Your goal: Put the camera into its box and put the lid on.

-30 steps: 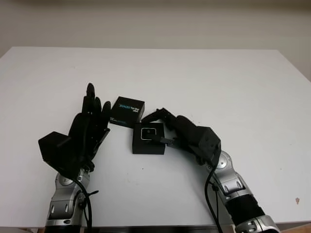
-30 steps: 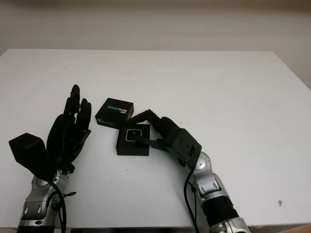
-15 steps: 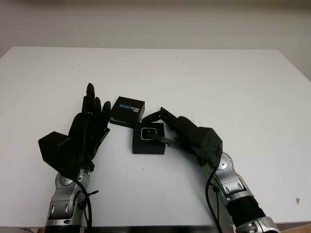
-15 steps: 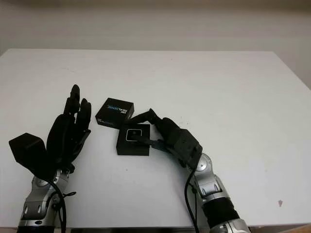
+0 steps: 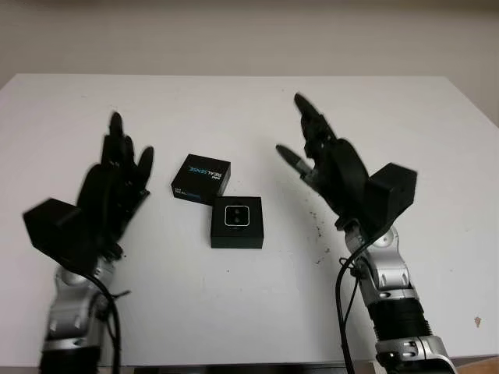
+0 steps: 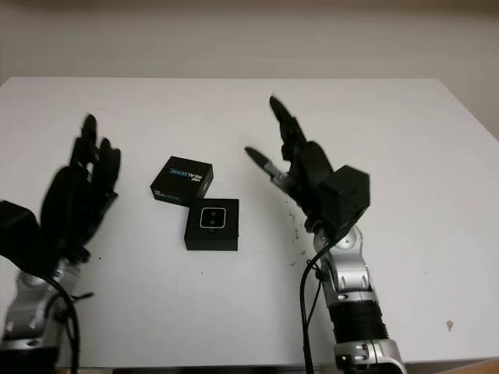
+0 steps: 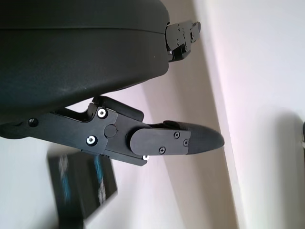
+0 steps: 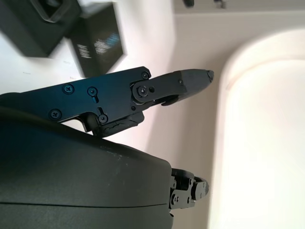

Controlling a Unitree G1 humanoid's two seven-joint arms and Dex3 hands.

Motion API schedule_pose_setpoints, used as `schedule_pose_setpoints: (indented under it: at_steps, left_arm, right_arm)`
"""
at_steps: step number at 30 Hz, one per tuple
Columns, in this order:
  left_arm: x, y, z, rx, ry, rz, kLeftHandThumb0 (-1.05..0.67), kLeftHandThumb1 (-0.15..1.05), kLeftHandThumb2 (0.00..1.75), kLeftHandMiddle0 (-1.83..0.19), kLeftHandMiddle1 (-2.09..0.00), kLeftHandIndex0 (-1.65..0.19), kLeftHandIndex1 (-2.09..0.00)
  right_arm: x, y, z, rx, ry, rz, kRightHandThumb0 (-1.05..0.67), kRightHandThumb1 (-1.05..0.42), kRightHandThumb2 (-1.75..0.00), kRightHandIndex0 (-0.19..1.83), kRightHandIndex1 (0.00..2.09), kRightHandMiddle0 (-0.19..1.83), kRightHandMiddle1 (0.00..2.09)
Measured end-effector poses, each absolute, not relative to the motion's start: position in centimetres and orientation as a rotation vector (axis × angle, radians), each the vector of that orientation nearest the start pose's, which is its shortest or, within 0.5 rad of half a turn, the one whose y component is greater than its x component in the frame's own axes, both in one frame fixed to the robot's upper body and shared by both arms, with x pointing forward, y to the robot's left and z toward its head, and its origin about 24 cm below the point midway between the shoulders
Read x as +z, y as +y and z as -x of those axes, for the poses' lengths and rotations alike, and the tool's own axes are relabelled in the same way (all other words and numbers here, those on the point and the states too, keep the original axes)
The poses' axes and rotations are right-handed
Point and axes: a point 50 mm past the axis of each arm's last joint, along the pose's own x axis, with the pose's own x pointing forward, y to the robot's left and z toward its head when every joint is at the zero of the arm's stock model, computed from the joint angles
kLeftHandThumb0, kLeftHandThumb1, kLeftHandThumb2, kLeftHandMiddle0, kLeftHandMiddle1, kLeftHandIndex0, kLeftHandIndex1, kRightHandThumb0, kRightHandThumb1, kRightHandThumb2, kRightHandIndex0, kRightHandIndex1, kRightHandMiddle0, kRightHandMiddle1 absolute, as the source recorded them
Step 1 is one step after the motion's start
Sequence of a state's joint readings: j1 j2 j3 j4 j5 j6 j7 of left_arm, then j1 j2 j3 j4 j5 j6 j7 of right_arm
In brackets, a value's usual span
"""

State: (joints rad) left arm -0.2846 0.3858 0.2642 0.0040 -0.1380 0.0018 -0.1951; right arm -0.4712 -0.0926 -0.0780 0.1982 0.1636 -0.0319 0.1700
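While the camera [image 5: 236, 216] sat in its box [image 5: 237, 233] mid-table, lid [image 5: 202, 178] touching its far-left corner, bare table [image 5: 249, 109] surrounded both. Left hand [image 5: 109, 187] and right hand [image 5: 331, 160] were raised, open, holding nothing.

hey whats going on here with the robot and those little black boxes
A humanoid robot is packing a camera into its box. The camera sits in the open box on the white table, and the lid lies just beyond it, not yet on. Both hands hold nothing: the left hand is raised to the left of the lid, and the right hand is raised to the right of the box.
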Motion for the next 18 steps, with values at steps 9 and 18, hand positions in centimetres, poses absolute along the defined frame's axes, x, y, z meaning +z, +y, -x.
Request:
schedule_pose_setpoints:
  at_steps: [9,18]
  left_arm:
    - [16.9,28.6,-31.9,-0.122,-0.208,-0.613,-0.68,0.87,0.03,0.12,-0.06,0.14,-0.04]
    - [16.7,26.2,-35.2,-0.368,-0.090,-1.009,-0.54,0.77,0.04,0.17,-0.05,0.17,-0.04]
  right_arm:
    - [13.5,-14.3,-33.2,0.197,-0.249,-0.146,-0.53,-1.05,-0.24,-0.08,0.08,-0.01,0.14]
    - [12.9,-14.5,-33.0,0.183,-0.228,-0.138,-0.53,-1.05,-0.26,-0.07,0.07,0.01,0.14]
